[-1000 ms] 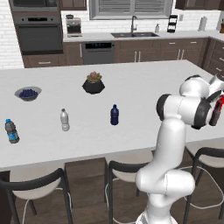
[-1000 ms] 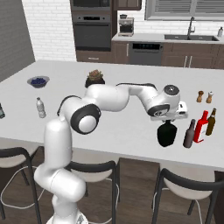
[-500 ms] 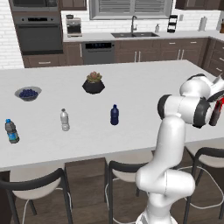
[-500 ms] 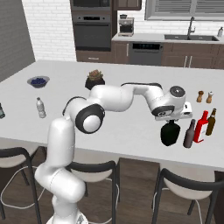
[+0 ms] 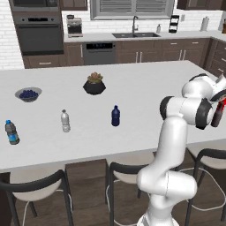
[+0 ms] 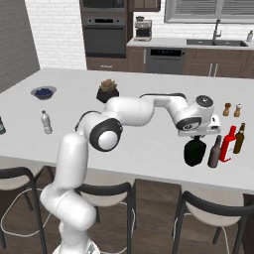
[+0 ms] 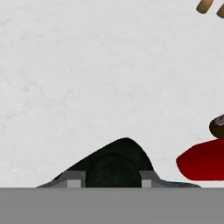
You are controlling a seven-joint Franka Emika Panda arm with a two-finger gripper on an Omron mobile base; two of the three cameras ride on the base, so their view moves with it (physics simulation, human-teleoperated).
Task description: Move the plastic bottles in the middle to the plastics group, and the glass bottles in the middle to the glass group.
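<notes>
The robot's hand has moved a little to the right along the bench (image 6: 149, 144) since a second ago, and the fat black bottle (image 6: 194, 152) has gone with it. The fingers (image 6: 198, 137) are closed around the thin neck of the black bottle. From the hand camera, the black bottle (image 7: 114, 165) sits between the two fingertips (image 7: 73, 180).

The black bottle is now just beside the slim brown bottle (image 6: 215, 152) and near the red bottle (image 6: 228, 144). Before, there was a bigger gap between them. Whether the black bottle is resting on the bench or lifted just off it cannot be told.

Another brown bottle (image 6: 239, 138) stands just behind the red bottle. Two tiny shakers (image 6: 232, 109) stand farther back.

The little dark blue bottle (image 5: 115, 116) has stayed in the middle of the bench (image 5: 141, 88). The small clear bottle (image 5: 65, 121) and the bottle with the blue label (image 5: 11, 132) have not moved either.
</notes>
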